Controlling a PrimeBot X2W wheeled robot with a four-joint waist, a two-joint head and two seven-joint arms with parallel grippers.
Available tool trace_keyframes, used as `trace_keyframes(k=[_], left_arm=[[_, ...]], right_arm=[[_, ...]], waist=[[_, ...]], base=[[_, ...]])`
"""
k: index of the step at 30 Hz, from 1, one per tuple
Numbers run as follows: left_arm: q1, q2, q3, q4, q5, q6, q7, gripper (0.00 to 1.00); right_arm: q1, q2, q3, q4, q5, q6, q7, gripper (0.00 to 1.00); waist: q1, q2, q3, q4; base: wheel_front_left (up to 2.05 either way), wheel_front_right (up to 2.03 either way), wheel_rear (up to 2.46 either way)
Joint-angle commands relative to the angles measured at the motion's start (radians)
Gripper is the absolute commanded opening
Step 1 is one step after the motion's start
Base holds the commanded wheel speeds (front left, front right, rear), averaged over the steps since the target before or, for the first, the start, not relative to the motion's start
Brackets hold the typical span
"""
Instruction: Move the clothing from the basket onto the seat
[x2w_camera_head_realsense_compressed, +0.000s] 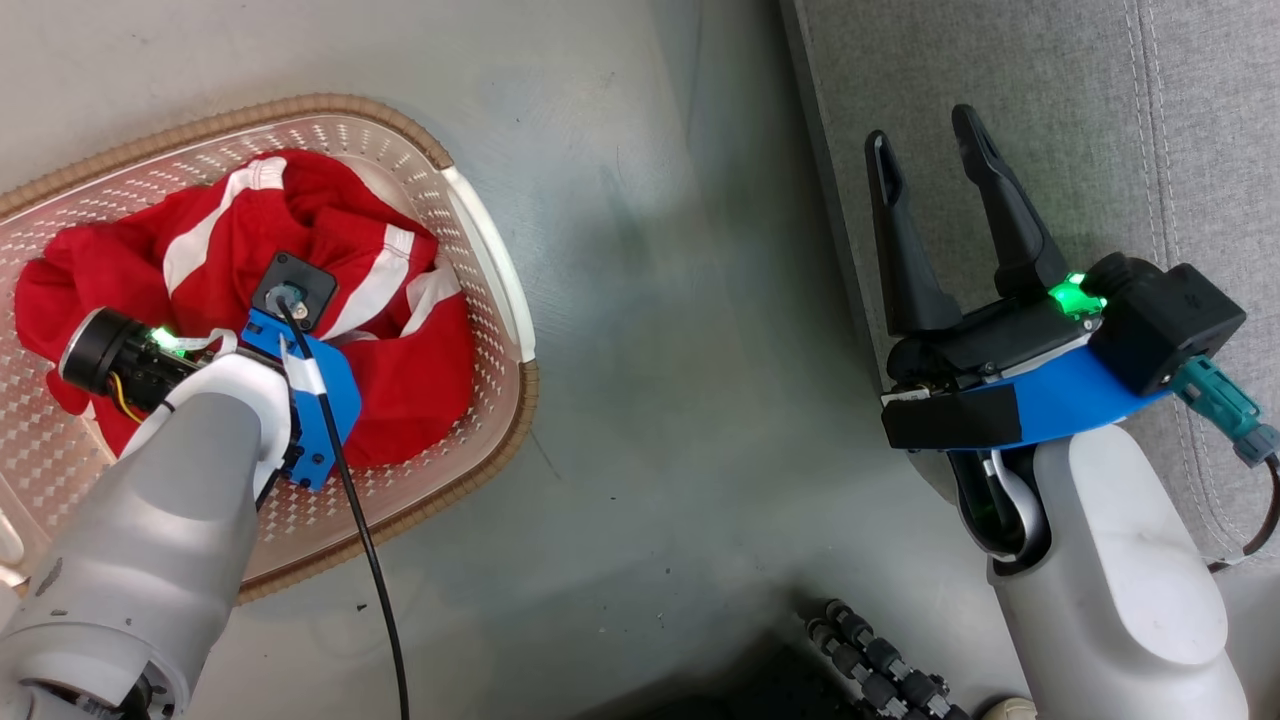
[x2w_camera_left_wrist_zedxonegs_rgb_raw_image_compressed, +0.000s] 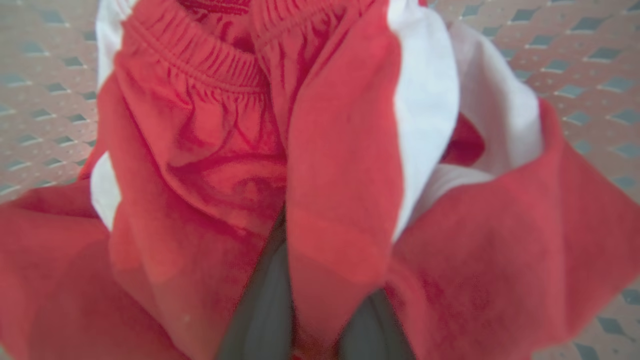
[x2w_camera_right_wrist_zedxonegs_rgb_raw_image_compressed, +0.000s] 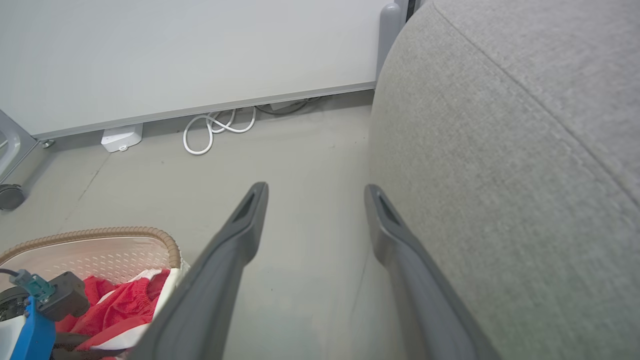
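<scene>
Jaws of the left gripper stand narrow, a raised fold of the clothing pinched between the two dark fingers in the left wrist view; elastic waistband at 11 o'clock of that fold, white stripe at 1 o'clock. Jaws of the right gripper spread wide, nothing between them. Clothing: red heap with white stripes, lying in the basket, at 9 o'clock of the head view, bunched toward the basket's 12 to 3 o'clock side, perforated bottom bare toward 6 o'clock. Whether the heap is one garment or two, cannot tell. Seat at 1 to 3 o'clock of the head view, no red on the part that shows. Judgement: task at its start, first grasp just made, nothing delivered; lift, carry across and release all left, then back for whatever remains in the basket. Edges: brown rim and white side handle at the basket's 3 o'clock stand between heap and seat, so the cloth needs to clear them or it may drag the light basket along. Black cable trails from the left wrist over the rim at 5 o'clock, a possible snag. Open room: broad strip of bare grey floor from 12 to 6 o'clock between basket and seat. Seat front is rounded, seam line further in. Right gripper hovers at that front edge, on the likely drop path. Dark ribbed object on the floor at 5 o'clock, near the robot's base.
</scene>
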Motion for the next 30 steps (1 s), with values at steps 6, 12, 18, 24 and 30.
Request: trace_keyframes(k=[6, 12, 18, 24, 30], left_arm=[[-0.009, -0.009, -0.021, -0.023, -0.047, -0.001, -0.002, 0.0], [0.007, -0.041, -0.034, -0.056, -0.116, -0.001, -0.021, 0.0], [0.036, -0.067, -0.081, -0.113, -0.18, -0.001, -0.072, 0.0], [0.078, -0.09, -0.132, -0.164, -0.252, -0.001, -0.133, 0.0], [0.121, -0.11, -0.175, -0.2, -0.317, -0.001, -0.216, 0.0]], right_arm=[[-0.011, 0.001, -0.01, 0.008, -0.012, 0.0, -0.003, 1.0], [-0.006, 0.001, -0.018, 0.022, -0.03, 0.0, -0.003, 1.0], [0.01, 0.001, -0.025, 0.041, -0.052, 0.0, -0.003, 1.0], [0.041, 0.001, -0.043, 0.071, -0.084, 0.0, -0.004, 1.0], [0.08, -0.002, -0.065, 0.103, -0.107, 0.0, -0.004, 1.0]], waist=[[-0.0001, 0.0, -0.017, 0.015], [-0.0001, 0.0, -0.063, 0.048], [-0.0001, 0.0, -0.136, 0.09], [-0.0001, 0.0, -0.226, 0.14], [-0.0001, 0.0, -0.333, 0.19]], base=[[0.0, 0.0, 0.0], [0.0, 0.0, 0.0], [0.0, 0.0, 0.0], [0.0, 0.0, 0.0], [0.0, 0.0, 0.0]])
